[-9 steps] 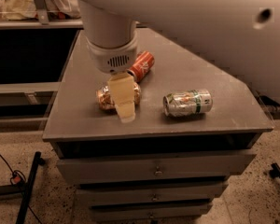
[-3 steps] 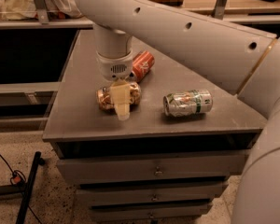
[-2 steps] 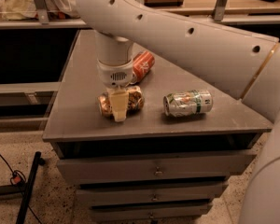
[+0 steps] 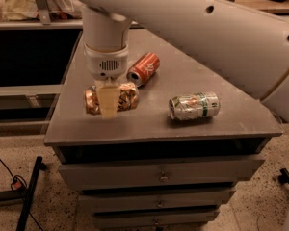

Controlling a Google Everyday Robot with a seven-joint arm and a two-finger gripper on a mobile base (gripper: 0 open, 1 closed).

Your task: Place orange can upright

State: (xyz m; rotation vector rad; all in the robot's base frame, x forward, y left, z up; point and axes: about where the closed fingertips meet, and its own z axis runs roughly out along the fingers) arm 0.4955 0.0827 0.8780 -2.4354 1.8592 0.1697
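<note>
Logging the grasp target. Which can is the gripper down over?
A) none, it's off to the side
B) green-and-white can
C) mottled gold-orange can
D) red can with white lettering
C: the gripper hangs straight down over the mottled gold-orange can, which is held on its side; the red can and the green-and-white can lie apart from it.

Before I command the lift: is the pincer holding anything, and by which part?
Yes. The pincer is closed around the middle of the mottled gold-orange drink can, which is held sideways just above the grey tabletop.
</note>
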